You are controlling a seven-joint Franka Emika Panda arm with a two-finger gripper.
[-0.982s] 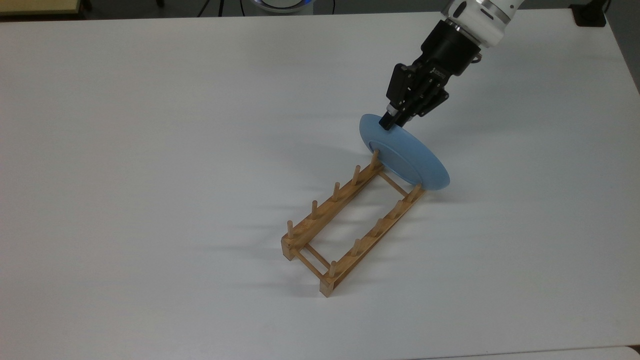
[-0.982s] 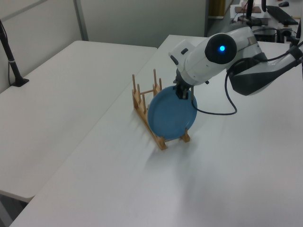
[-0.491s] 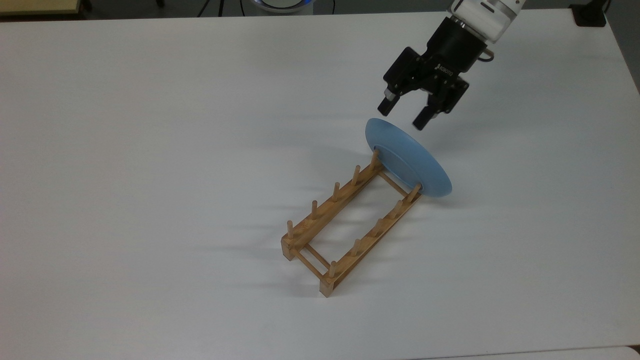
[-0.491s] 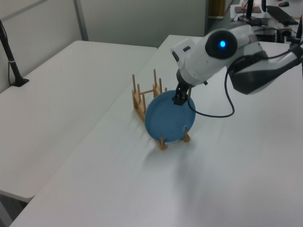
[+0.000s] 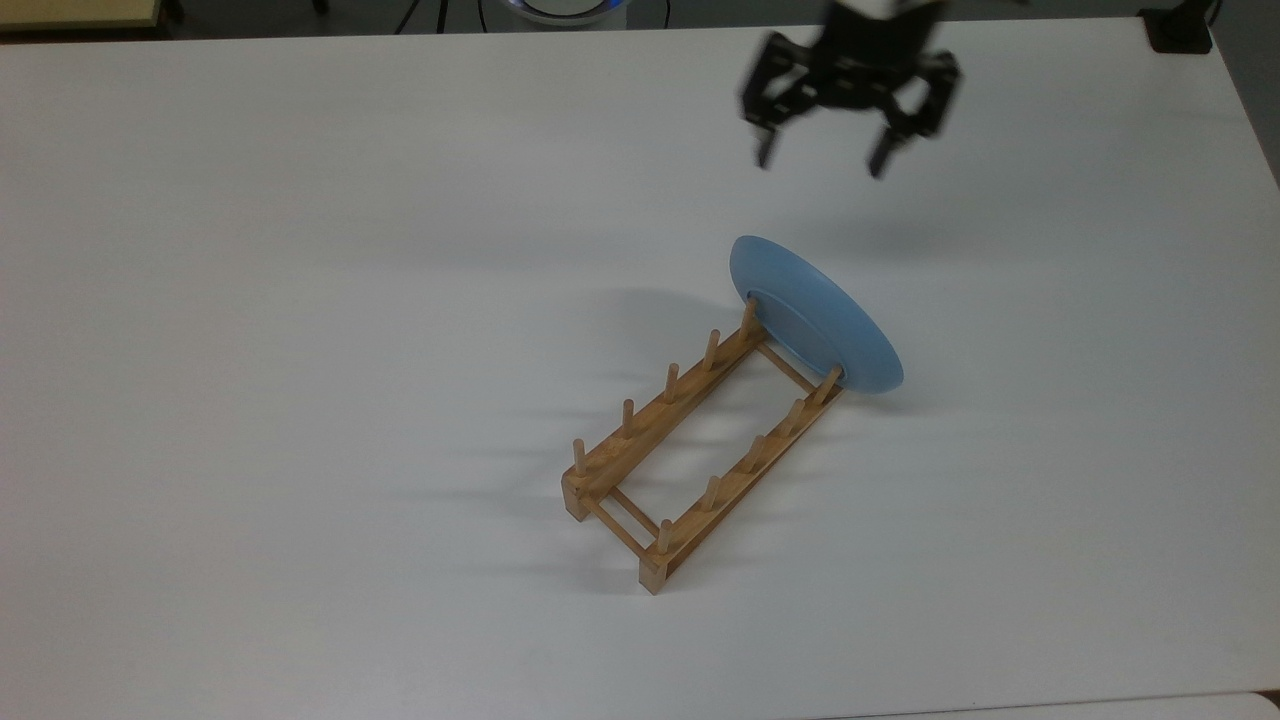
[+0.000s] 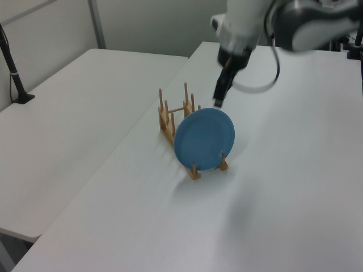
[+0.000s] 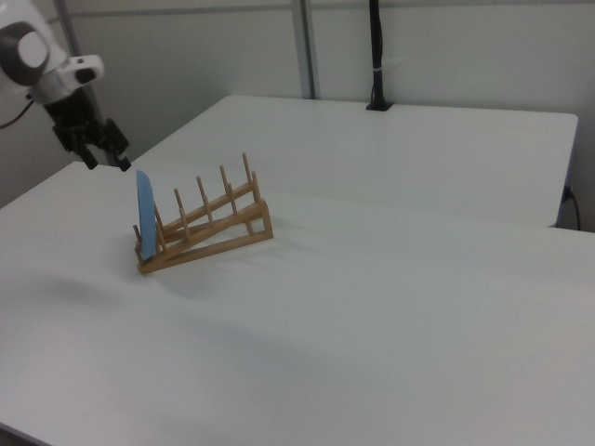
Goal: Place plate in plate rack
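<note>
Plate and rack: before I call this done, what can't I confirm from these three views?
- Where the plate bottom edge sits on the plate rack: in the left view the plate's own face hides it; in the right view the plate is edge-on.
- Last pegs behind the plate: covered in the left view.
- The gripper: motion-blurred in the top view, arm cut by the top edge.

From my station I see a white desk [image 5: 300,300] with a smooth, plain top. Directly on it stands the plate rack [image 5: 700,445], light-brown wood, set at a slant in the top view, near the middle of the desk. The plate [image 5: 815,315] stands on edge at the rack's far end against the end pegs (whether its lower rim touches the desk, I cannot tell).
</note>
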